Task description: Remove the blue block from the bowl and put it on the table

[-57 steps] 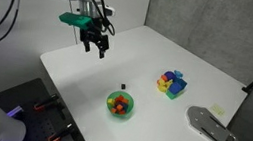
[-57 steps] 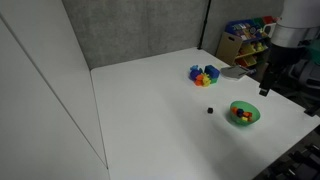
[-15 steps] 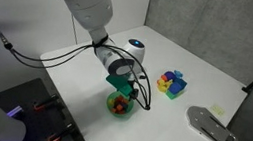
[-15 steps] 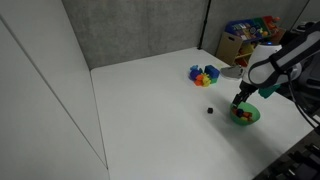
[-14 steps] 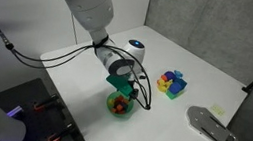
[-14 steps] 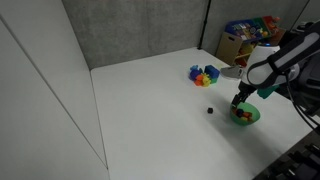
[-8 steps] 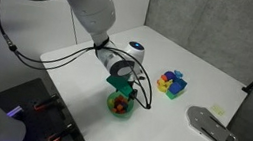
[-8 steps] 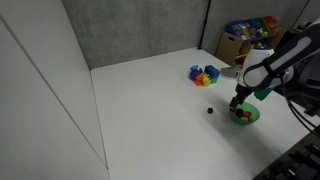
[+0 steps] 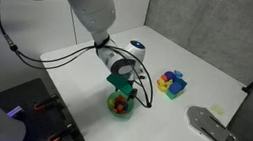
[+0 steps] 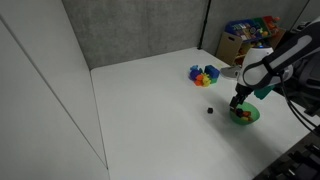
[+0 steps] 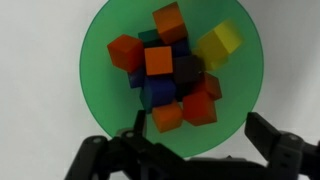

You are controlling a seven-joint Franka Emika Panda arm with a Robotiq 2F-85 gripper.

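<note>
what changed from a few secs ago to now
The gripper swung down from high up and now hovers open just above the green bowl, with nothing taken hold of. The bowl, the small dark cube beside it and the multicoloured block cluster have not moved.

We see a cluster of blue, yellow and orange blocks (image 9: 172, 83) on the bench (image 9: 76, 68), at three o'clock from the middle of an exterior view. A flat grey device (image 9: 211, 127) lies at four o'clock, near the bench's edge and well apart from the cluster. A dark grey backdrop (image 10: 140, 28) fills twelve o'clock in one exterior view, and one to two o'clock in the other. At two o'clock in an exterior view, beyond the cluster, we make out a shelf of colourful bins (image 10: 248, 38). A plain white panel (image 10: 40, 100) stands at nine o'clock.
</note>
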